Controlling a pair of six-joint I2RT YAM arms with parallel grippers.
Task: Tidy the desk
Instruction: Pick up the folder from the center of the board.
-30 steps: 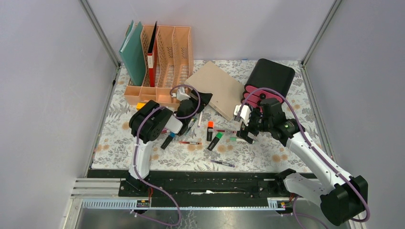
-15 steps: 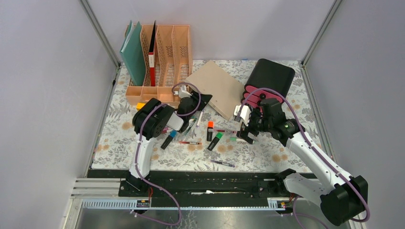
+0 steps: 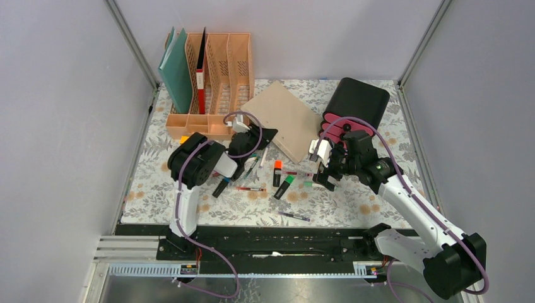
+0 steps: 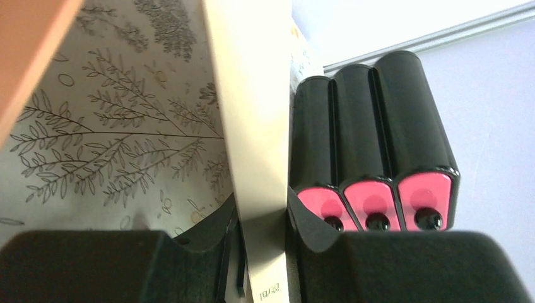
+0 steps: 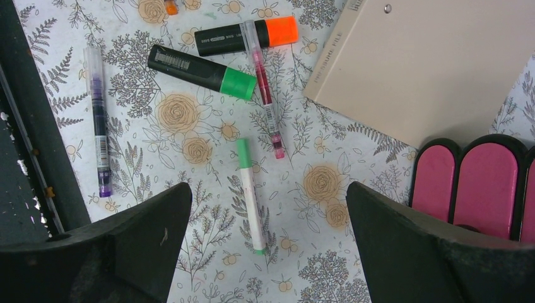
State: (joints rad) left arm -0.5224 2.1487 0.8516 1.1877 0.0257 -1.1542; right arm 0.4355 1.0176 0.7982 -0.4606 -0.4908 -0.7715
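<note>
Toward the far edge of the desk (image 3: 148, 189), the left gripper (image 4: 260, 230) clamps the beige folder (image 3: 284, 120) by its near edge (a flat folder's only purchase), while the right gripper (image 5: 266, 199) gapes empty over 1 green pen (image 5: 250, 202).

We've got a peach file rack (image 3: 221, 63) at the back holding a green folder (image 3: 176, 71) and a red binder (image 3: 199, 83). A tan folder (image 5: 435, 63) sits beside a black box with 3 pink drawers (image 3: 356, 104). There are 3 highlighters, orange-capped (image 5: 246, 36), green-capped (image 5: 202, 71) and blue-capped, with a red pen (image 5: 266, 95) across the orange one. A purple pen (image 5: 99, 120) lies nearby.
</note>
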